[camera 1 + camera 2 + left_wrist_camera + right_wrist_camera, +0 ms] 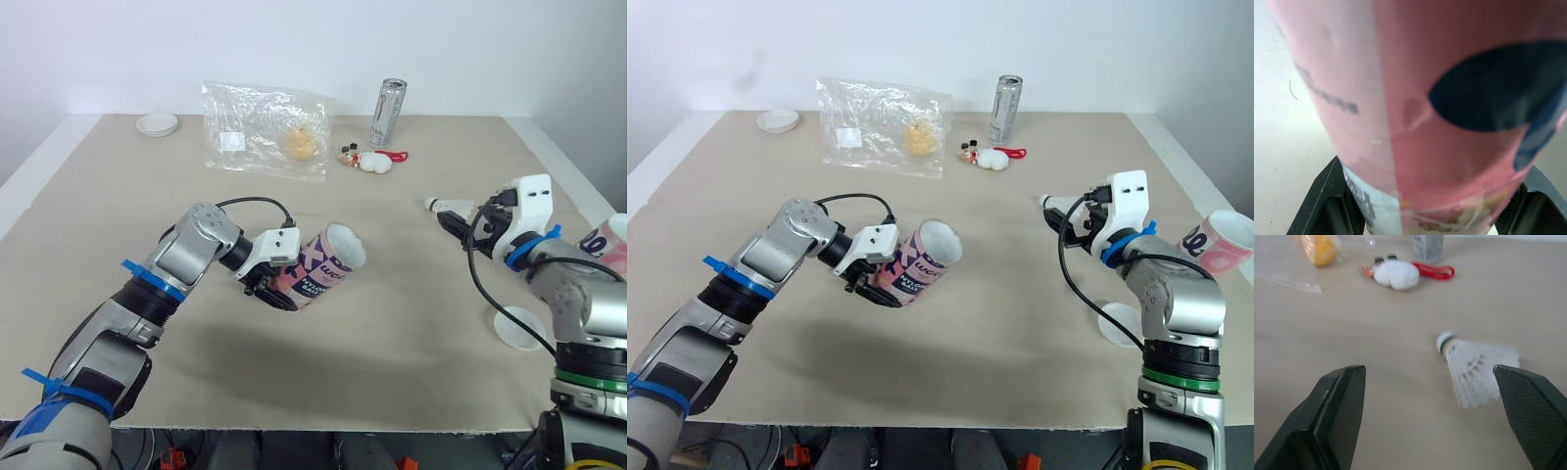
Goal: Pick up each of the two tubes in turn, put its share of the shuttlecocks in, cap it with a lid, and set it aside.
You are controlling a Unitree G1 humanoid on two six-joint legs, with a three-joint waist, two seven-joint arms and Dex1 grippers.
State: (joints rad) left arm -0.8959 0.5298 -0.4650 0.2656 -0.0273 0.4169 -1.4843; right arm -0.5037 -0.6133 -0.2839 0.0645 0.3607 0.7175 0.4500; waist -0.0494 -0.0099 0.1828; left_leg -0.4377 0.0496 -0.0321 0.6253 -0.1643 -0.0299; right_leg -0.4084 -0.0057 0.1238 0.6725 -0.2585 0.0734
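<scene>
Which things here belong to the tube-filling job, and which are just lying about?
Job:
- tube held in the left tool
- second tube at far right
- shuttlecock in front of the open right tool
- near lid on the right
- far lid at back left

Lying about:
- plastic bag
- drink can
- small white toy

Head stereo over table (392, 294); wrist cams close-up.

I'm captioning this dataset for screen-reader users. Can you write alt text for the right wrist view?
The right gripper, its two black fingers open, faces a white shuttlecock lying on its side on the beige table. Farther off are a white toy with a red loop, a can and a clear bag.
</scene>
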